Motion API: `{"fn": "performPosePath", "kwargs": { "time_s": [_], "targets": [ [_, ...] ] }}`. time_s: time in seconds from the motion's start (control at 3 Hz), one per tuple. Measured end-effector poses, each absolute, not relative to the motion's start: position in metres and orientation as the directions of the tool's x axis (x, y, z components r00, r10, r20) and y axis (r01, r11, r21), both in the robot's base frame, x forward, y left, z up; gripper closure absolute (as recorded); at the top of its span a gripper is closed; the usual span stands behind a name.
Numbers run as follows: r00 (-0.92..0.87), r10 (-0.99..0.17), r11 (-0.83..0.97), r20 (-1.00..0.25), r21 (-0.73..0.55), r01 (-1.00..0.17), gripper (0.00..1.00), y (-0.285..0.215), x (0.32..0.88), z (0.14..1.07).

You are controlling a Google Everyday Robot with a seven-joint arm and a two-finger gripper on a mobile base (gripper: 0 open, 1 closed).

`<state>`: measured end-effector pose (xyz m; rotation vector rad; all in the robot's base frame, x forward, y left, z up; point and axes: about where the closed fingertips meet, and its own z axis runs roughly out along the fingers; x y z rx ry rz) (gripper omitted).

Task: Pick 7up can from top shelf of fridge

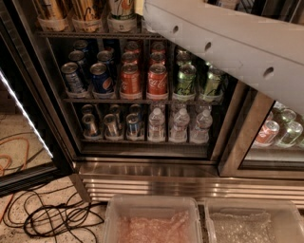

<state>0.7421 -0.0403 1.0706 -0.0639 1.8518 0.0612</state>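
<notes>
Fridge (142, 171) door open, dark inside. Top shelf (71, 34): 7up can (121, 10) stands in its cup (121, 23), just left of gripper (141, 9) at the arm (228, 42) tip. Cannot tell whether the gripper is open or closed. Step looks like the reach. Next: close on can, lift clear of cup.

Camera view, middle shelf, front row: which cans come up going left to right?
Silver-blue can, blue Pepsi can, orange-red can, red Coca-Cola can, green can, second green can. The gripper is hidden past the arm, near the top shelf.
</notes>
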Motion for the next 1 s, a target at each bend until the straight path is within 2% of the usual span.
{"fn": "performPosePath", "kwargs": {
  "time_s": [0.33,0.67,1.0],
  "targets": [
    [-0.269,-0.014,0.998,-0.963,0.001,-0.057,0.25,-0.0448,0.7509,1.0712],
    [-0.261,-0.019,0.999,-0.965,-0.006,-0.054,0.44,-0.0458,0.7536,1.0706],
    [-0.261,-0.019,0.999,-0.965,-0.006,-0.054,0.67,-0.0458,0.7536,1.0706]
  ]
}}
